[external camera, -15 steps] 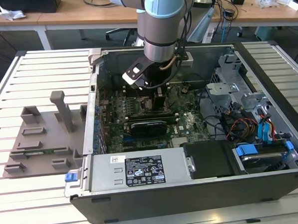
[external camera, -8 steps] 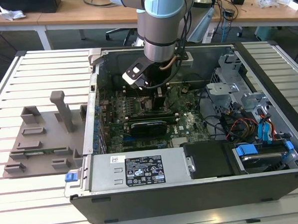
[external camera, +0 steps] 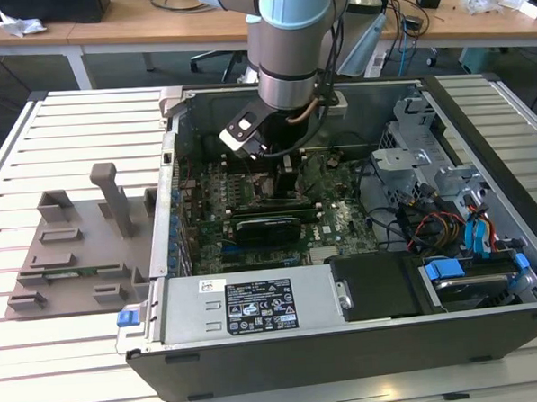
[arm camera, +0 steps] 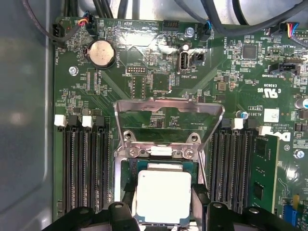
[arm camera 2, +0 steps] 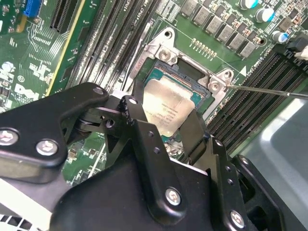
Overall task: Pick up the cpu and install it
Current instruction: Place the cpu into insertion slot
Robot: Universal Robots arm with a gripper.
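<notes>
A pale slatted surface (external camera: 75, 121) carries the open computer case (external camera: 348, 350), with a grey fixture plate (external camera: 73, 261) at the exterior view's left. A cluttered wooden surface (external camera: 134, 32) runs behind. Inside the case, the gripper (arm camera: 163, 204) has its fingers (arm camera: 199, 199) clamped on the cpu (arm camera: 163, 192) at the open motherboard socket (arm camera 2: 168, 74).

A pale slatted surface (external camera: 76, 130) carries an open computer case (external camera: 349, 354) and, just beside it toward the exterior view's left, a flat grey fixture plate (external camera: 77, 251).
</notes>
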